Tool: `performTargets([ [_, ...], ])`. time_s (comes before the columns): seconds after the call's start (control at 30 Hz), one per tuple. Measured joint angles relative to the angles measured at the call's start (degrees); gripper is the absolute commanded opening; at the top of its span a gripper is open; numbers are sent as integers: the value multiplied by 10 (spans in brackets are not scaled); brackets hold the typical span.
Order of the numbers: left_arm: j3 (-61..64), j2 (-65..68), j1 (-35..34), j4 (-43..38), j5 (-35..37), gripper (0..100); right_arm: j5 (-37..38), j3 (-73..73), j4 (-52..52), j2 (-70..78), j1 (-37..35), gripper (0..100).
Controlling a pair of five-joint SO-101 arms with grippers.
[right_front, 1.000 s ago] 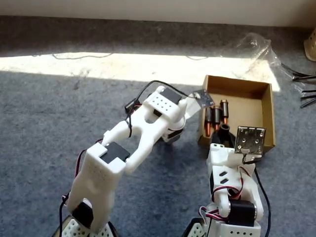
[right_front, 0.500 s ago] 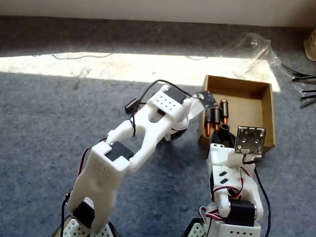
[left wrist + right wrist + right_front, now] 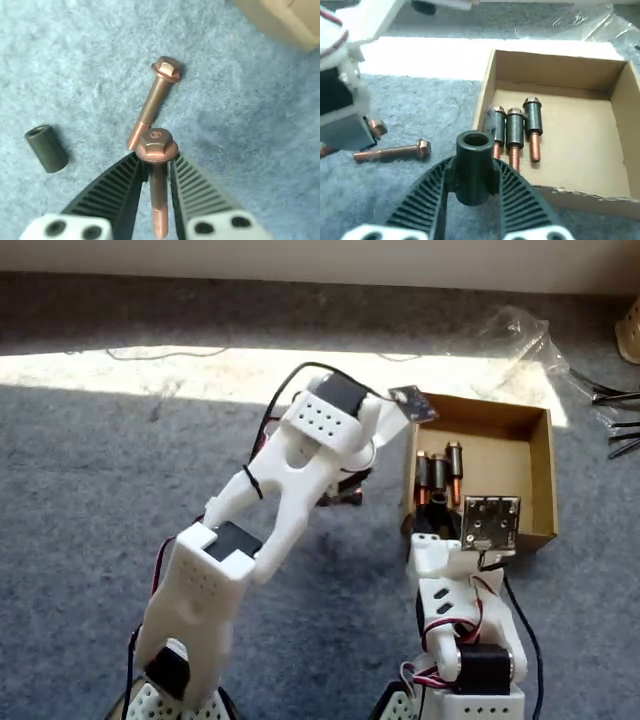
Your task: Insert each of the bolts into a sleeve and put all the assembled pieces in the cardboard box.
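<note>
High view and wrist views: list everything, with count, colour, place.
cardboard box: 1, brown, on the grey carpet.
assembled pieces: 3, copper bolts in black sleeves, in the box.
loose bolt: 1, copper, on the carpet outside the box.
loose sleeve: 1, black, on the carpet near that bolt.
plastic bag: 1, clear, beyond the box.
held bolt: 1, copper, in the left gripper.
held sleeve: 1, black, in the right gripper.
left gripper: 1, black, shut.
right gripper: 1, black, shut.

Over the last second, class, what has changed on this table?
The left arm swung its wrist toward the far side beside the cardboard box; the right arm shifted slightly leftward. The box and its three assembled pieces stayed put.
</note>
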Motion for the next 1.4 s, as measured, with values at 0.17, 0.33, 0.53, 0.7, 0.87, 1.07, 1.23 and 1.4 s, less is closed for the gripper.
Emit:
performTargets([
  [0.17,4,-79,-23,5,33,5,0,34,-42,1,-19,4],
  [0.33,76,-196,-41,5,37,5,0,40,-58,1,-56,4],
  [0.53,190,-348,-45,0,37,5,0,40,-58,1,-96,4],
  [0.7,335,-499,-48,-59,37,5,0,62,-80,1,-155,4],
  [0.87,488,-660,-47,-123,37,5,0,84,-137,1,-213,4],
  [1.07,596,-838,-99,-178,36,5,0,93,-191,1,-265,4],
  [1.23,657,-938,-138,-208,40,5,0,93,-227,1,-308,4],
  [1.4,697,-1009,-145,-246,40,5,0,93,-235,1,-360,5],
])
